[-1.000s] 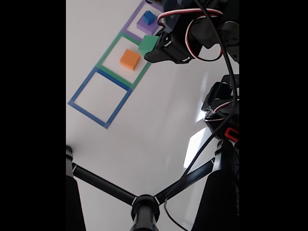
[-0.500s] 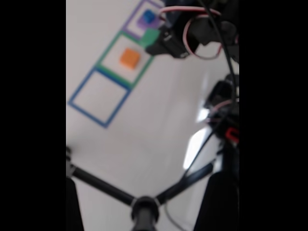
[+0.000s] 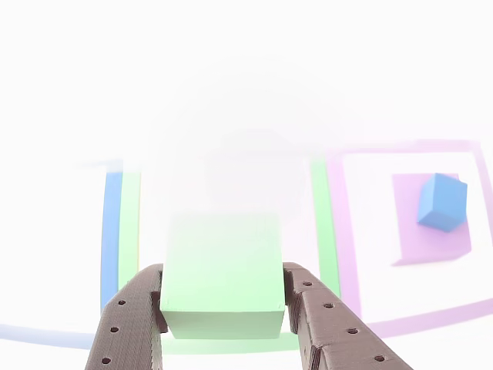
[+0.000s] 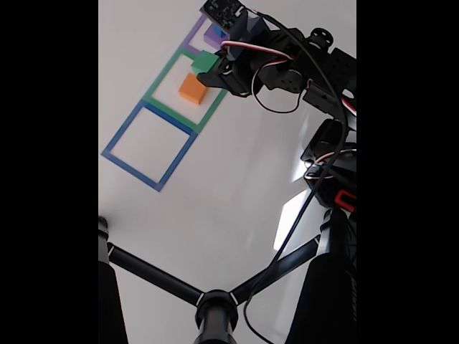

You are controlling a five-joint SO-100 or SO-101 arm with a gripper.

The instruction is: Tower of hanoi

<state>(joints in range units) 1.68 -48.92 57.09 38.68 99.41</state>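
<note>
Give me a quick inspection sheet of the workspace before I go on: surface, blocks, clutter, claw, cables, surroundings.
Surface: white table with a row of three tape squares: blue square, green square, purple square; glare patch near the arm base.
Job's things: green block held in the claw; orange block inside the green square; small blue block on a purple block in the purple square.
Clutter: nothing seen.
Claw: claw shut on the green block, above the green square.
Cables: red-white-black wires looped over the arm.
Surroundings: black stand legs in the foreground.
</note>
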